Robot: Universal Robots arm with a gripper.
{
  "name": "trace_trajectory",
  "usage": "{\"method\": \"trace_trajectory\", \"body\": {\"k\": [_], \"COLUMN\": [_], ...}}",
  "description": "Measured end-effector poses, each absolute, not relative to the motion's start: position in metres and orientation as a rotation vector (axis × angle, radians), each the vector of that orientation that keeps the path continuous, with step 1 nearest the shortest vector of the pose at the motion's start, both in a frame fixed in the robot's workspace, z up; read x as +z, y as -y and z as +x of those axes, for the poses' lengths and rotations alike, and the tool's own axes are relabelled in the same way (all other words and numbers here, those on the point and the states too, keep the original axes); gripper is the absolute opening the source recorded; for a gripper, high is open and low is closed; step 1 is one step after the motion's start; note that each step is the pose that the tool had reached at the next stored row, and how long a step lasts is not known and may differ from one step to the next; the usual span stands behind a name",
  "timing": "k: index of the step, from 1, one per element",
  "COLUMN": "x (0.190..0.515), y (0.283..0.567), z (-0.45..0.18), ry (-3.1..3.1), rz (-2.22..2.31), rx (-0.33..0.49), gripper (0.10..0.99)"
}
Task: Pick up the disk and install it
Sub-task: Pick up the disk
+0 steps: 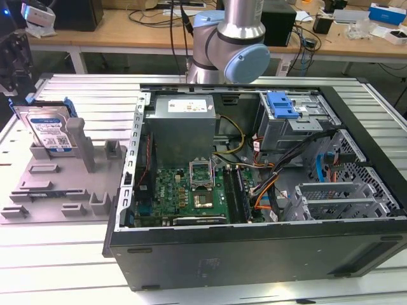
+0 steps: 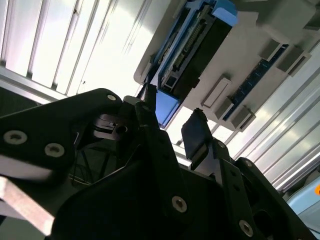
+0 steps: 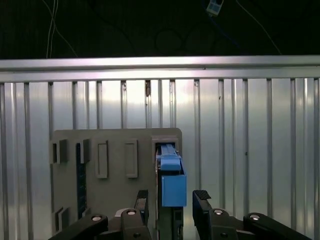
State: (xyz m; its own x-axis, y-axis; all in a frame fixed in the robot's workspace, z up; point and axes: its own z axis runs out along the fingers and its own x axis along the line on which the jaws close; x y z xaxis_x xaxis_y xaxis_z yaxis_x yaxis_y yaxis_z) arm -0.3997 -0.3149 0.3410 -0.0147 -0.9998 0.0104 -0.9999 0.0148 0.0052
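Fingers (image 3: 201, 202) spread, gripping nothing, flank the disk (image 3: 172, 182), which stands on edge with its flat sides facing them. Its grey holder (image 1: 57, 190) sits at nine o'clock from the computer case (image 1: 254, 254) in the exterior view.

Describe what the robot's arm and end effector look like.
The arm is a silver metal tube with grey joints and pale blue caps. The end effector is black, with two fingers on linkages dotted with silver screw heads.
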Motion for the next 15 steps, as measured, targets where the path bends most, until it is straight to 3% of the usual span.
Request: {"method": "trace_trajectory", "body": {"k": [15], "x": [0.326], "y": [0.314], "z": [-0.402], "ry": [2.227], "rz": [2.198], "rx": [0.004], "gripper": [0.482]}}
